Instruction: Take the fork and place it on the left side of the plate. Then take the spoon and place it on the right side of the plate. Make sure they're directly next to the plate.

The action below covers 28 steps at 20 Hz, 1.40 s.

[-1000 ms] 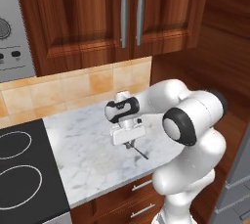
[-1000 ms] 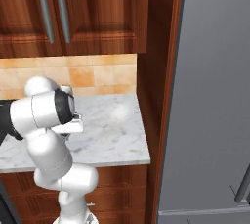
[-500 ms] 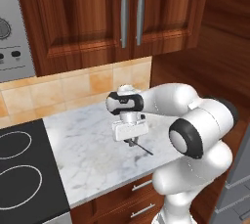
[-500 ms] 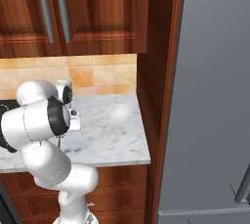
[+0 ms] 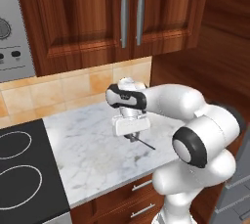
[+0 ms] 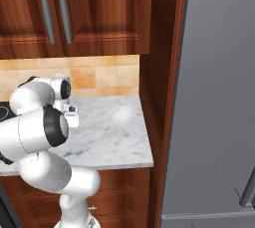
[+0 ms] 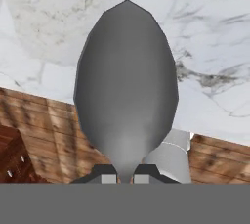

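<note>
Now my hand (image 5: 133,137) is clenched on the spoon (image 7: 126,88), its bowl straight ahead of my fingertips over the worktop (image 5: 93,149); next, I judge, it goes beside the plate's right.

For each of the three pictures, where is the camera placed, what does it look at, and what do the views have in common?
Left base view: behind the arm on its left, looking forward and down at the marble counter, the stove and the cabinets; the arm reaches in from the lower right, its gripper over the counter.
Right base view: behind on the right, facing the same counter and the fridge; the arm rises at the lower left.
Hand view: on the hand, looking along the shut fingers at the spoon they hold.
All three show the marble counter.
</note>
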Available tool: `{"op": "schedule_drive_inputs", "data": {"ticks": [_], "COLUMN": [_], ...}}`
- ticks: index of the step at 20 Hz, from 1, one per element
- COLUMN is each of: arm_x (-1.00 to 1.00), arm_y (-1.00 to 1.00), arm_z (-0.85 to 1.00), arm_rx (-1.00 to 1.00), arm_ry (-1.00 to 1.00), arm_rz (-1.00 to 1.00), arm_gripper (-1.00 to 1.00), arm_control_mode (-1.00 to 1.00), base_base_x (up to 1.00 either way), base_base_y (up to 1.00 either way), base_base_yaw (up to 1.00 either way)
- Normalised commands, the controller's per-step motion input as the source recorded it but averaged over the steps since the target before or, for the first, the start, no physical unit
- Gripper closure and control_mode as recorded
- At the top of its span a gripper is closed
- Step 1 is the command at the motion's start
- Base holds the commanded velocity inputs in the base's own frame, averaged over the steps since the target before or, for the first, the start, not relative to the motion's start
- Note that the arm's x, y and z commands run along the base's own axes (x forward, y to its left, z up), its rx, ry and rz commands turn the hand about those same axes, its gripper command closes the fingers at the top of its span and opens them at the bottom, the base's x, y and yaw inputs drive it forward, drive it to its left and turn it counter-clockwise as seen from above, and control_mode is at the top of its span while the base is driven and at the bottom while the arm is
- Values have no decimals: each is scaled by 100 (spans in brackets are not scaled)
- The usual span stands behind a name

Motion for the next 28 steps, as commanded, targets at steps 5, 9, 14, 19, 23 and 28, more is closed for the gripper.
{"op": "schedule_drive_inputs", "data": {"ticks": [5,9,14,19,23,28], "arm_x": [-18,-17,-16,-3,0,0], "arm_y": [0,0,0,2,0,0], "arm_z": [27,26,24,5,0,0], "arm_rx": [-5,-3,-1,1,0,0], "arm_ry": [-13,-9,-7,-5,0,0], "arm_rz": [0,0,0,-1,0,0], "arm_gripper": [100,100,100,100,100,100], "arm_control_mode": [-100,-100,-100,-100,-100,100], "base_base_x": [0,0,0,0,0,0], "base_base_y": [0,0,0,0,0,0], "base_base_yaw": [0,0,0,0,0,0]}}
